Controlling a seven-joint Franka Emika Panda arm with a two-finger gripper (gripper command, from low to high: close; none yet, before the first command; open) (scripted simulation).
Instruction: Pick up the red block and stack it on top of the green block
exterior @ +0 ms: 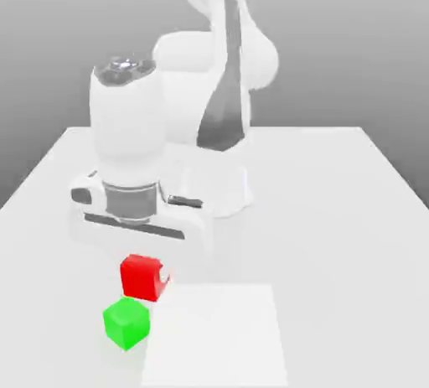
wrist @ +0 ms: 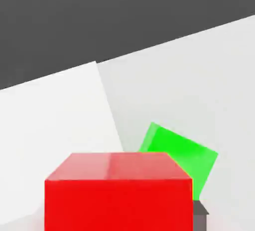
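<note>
I have the gripper (exterior: 144, 271) clamped on the red block (exterior: 140, 276), which looks lifted just beside the green block (exterior: 126, 323); stacking it is left.

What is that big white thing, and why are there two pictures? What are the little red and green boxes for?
The big white thing is a robot arm, drawn inside a computer pretend-world. At its end is a claw for grabbing things.

One picture is taken from a camera standing off to the side, looking at the whole white table. The other comes from a camera on the robot's hand, so the blocks look huge there.

On the table is a green block, with a red block held up in the air close by. The claw is holding the red block, and a white finger shows at its side. The green block sits free. A paler square patch lies beside the blocks.
</note>
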